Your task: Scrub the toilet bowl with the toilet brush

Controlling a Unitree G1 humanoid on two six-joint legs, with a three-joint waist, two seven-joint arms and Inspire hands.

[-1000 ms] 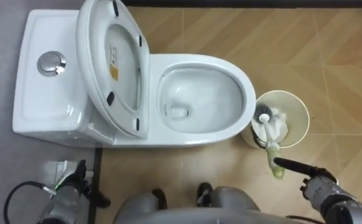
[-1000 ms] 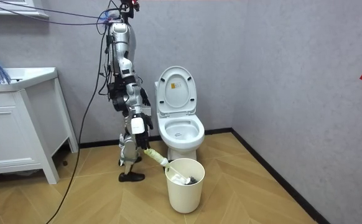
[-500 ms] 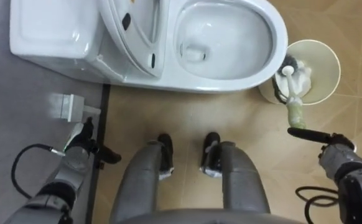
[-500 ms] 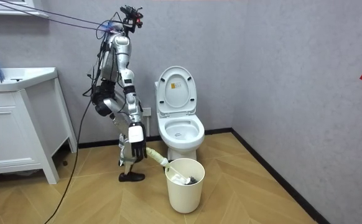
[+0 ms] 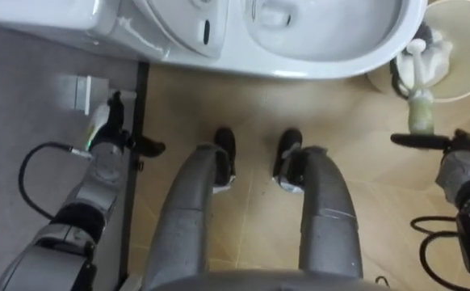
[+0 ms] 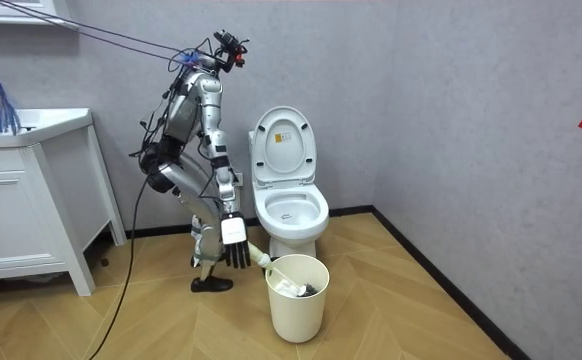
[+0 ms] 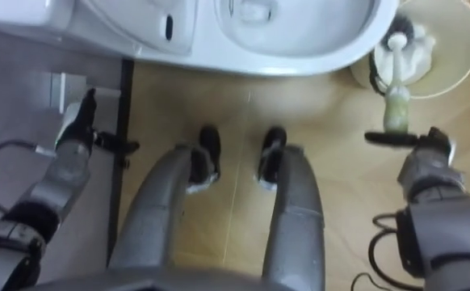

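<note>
the toilet brush [image 5: 419,109] is not in the bowl yet. its head sits down in the bin [image 6: 296,305] just beside the front of the toilet [image 5: 324,63], and its pale handle leans out over the bin's rim towards the robot. in the eye views the long axis runs from the bin straight back at the robot, with the free end of the handle nearest.

the right robot hand [image 5: 461,162] is right at that free end, a little further out to the robot's right, fingers straight and spread, holding nothing. one dark finger reaches across just under the handle's tip; whether it touches i cannot tell. in the room view the robot is bent well forward beside the toilet, this hand hanging low just next to the slanting handle.

the left robot hand [image 5: 108,129] hangs loose and unclenched on the other side of the robot's legs, well apart from the brush, so the right is plainly the one to use.

as i judge it, the grasp needs the right hand brought in towards the robot's left and its fingers wrapped across the handle, at right angles to that axis.
</note>
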